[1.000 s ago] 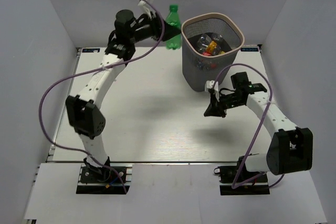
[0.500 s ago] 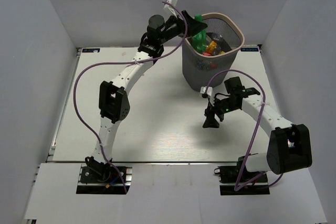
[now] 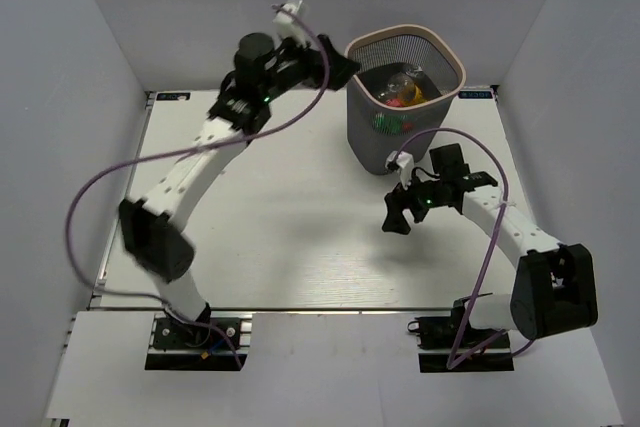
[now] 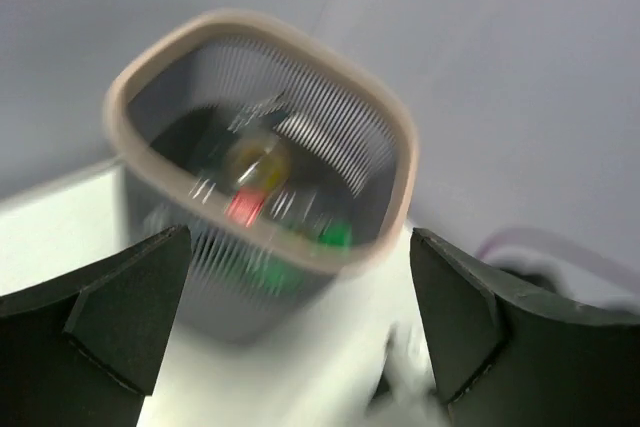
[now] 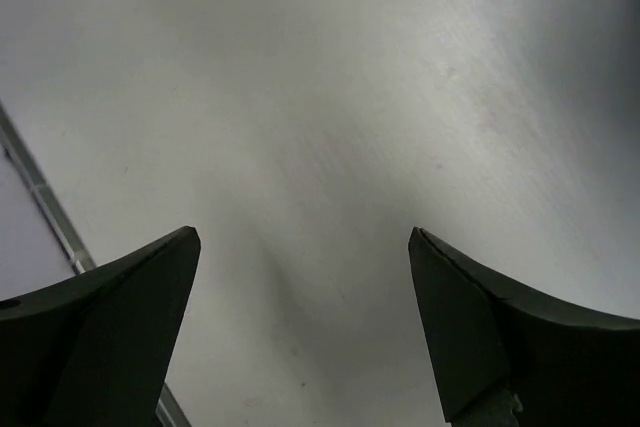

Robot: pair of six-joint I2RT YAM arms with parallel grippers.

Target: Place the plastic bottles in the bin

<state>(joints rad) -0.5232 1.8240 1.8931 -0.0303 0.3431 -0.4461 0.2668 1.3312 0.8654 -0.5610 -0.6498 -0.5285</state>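
White tabletop (image 3: 300, 237) carrying the bin and both arm bases, shown from above. Left arm (image 3: 190, 172) arched up from the near edge toward the bin's left side; right arm (image 3: 505, 222) bent in low on the bin's near side. Bin (image 3: 372, 142) of dark grey mesh with a pale beige rim, upright at the far right of the tabletop, mouth open to the top. Plastic bottles (image 3: 402, 89) heaped inside the bin, below its rim: clear bodies, an orange-red patch near the middle, a green one showing through the near mesh wall; blurred in the left wrist view and not countable. Left fingers (image 4: 110, 317) spread wide with nothing between them, raised just left of the bin's rim and facing across its mouth; not touching the rim. Right fingers (image 5: 100, 337) likewise spread wide and empty, in front of the bin's near wall, apart from it, aimed down at bare tabletop.
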